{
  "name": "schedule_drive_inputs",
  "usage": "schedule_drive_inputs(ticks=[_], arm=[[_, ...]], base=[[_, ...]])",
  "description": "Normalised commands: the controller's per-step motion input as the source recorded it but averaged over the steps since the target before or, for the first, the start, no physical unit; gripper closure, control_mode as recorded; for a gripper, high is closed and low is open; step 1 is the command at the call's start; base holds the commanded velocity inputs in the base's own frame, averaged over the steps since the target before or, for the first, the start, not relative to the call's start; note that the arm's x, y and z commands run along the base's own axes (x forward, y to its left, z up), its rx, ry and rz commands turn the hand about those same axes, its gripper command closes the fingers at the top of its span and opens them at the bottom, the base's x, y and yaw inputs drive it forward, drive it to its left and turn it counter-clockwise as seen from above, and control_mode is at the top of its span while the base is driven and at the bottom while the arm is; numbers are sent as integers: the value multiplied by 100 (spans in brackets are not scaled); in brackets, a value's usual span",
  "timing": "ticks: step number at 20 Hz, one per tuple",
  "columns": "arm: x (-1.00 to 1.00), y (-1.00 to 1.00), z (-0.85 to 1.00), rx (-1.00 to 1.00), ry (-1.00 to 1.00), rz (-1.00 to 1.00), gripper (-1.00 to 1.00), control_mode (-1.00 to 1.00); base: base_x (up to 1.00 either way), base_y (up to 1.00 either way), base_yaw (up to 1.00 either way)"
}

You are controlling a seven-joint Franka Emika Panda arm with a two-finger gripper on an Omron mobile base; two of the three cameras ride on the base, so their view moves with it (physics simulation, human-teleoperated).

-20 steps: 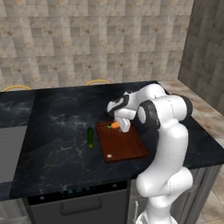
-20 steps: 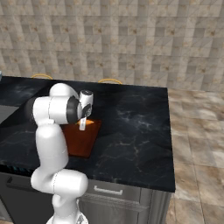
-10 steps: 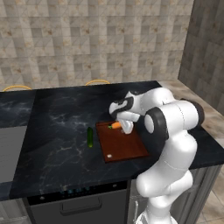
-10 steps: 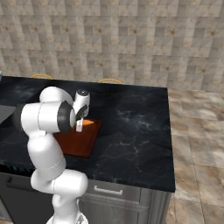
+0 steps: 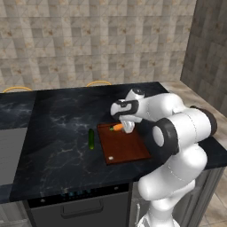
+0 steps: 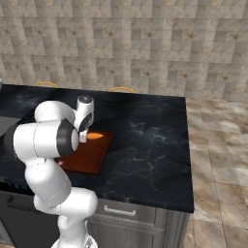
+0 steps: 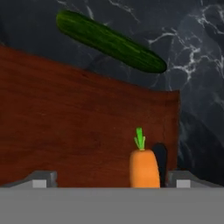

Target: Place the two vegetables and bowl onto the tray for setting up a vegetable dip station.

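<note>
- As the carrot [image 5: 117, 127] lies on the far end of the tray [image 5: 126, 148], beside the handle slot, the gripper [image 7: 109, 177] stands low over it with its jaws spread wide and nothing between them; the carrot rests on the wood between the two fingertips [image 7: 41, 178], nearer the right-hand one, and appears released.
- In the hand view the carrot's green top points to 12 o'clock and the cucumber [image 7: 111, 41] lies beyond the tray's edge at about 11 o'clock, on the dark counter [image 5: 57, 128], apart from the wood.
- In the left base view the cucumber sits just beside the tray's left edge, at about 9 o'clock from the carrot; in the right base view the carrot [image 6: 95, 136] shows at the tray's far end, by the wrist.
- The bowl cannot be located in these views, so its position is left unstated.
- Judged step: clearing away from the deposited carrot, with the cucumber as the likely next pick.
- To do this well, lift straight up before travelling sideways, so neither fingertip nudges the carrot and rolls it towards the slot or off the edge.
- Keep the jaws wide during the rise; close only once aligned across the cucumber's narrow width, near its middle.
- Risk: a round, slim vegetable may roll on the smooth stone if touched off-centre.
</note>
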Motion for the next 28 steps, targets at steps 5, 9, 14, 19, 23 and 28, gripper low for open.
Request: schedule_drive_inputs(ticks=[5, 9, 14, 19, 23, 28], arm=[[-30, 31, 31, 0, 0, -22, -100, -100], [-26, 38, 24, 0, 0, -31, -100, -100], [-18, 41, 11, 0, 0, -35, -100, -100], [-2, 17, 4, 2, 0, -33, -100, -100], [0, 13, -1, 3, -1, -35, -100, -100], [0, 4, 0, 7, -2, -33, -100, -100]], base=[[0, 0, 0], [0, 0, 0], [0, 0, 0], [0, 0, 0], [0, 0, 0], [0, 0, 0]])
